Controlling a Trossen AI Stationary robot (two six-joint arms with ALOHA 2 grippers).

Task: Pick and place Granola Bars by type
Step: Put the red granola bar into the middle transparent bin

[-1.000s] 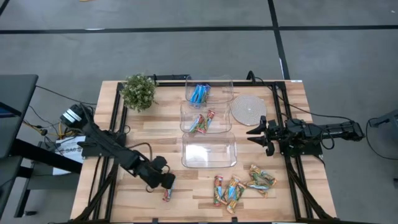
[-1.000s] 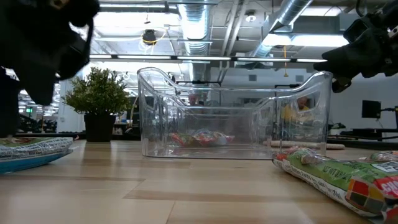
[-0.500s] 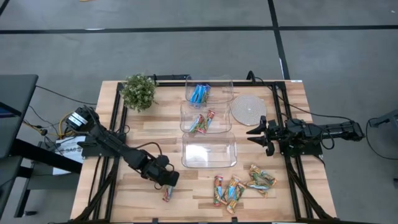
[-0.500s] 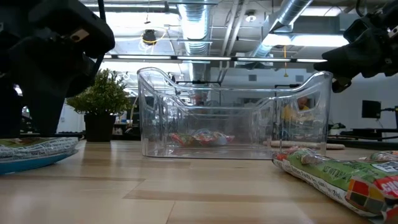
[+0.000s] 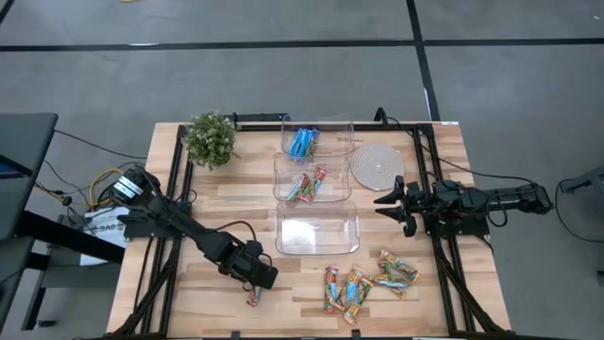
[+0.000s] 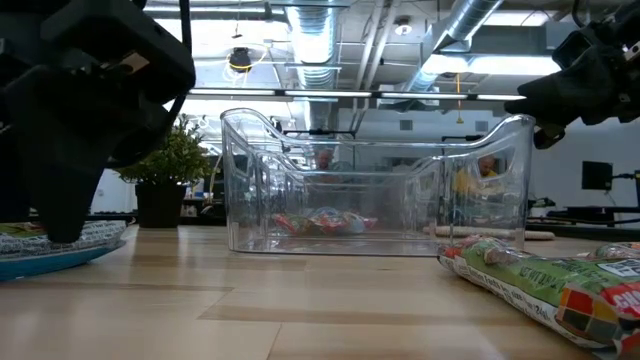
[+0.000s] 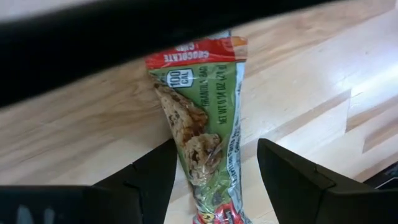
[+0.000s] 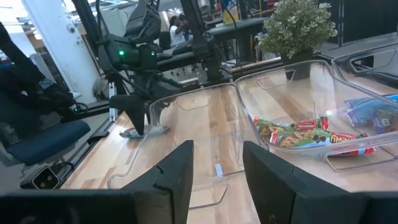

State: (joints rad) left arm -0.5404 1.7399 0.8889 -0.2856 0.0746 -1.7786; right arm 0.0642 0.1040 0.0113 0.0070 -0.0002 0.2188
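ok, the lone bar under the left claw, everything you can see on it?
The lone bar is a flat foil-look wrapper, green with red ends, printed with a granola bar image and "chocolate chip". It lies flat on the wooden table, apart from the pile of other bars. The left claw is open, its fingers straddling the bar; contact can't be confirmed.

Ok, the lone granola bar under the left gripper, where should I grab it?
Come straight down and pinch the chocolate chip granola bar across its narrow width at mid-length. It lies flat on the table, and the left gripper already has an open finger on each long edge, so closing there looks best.
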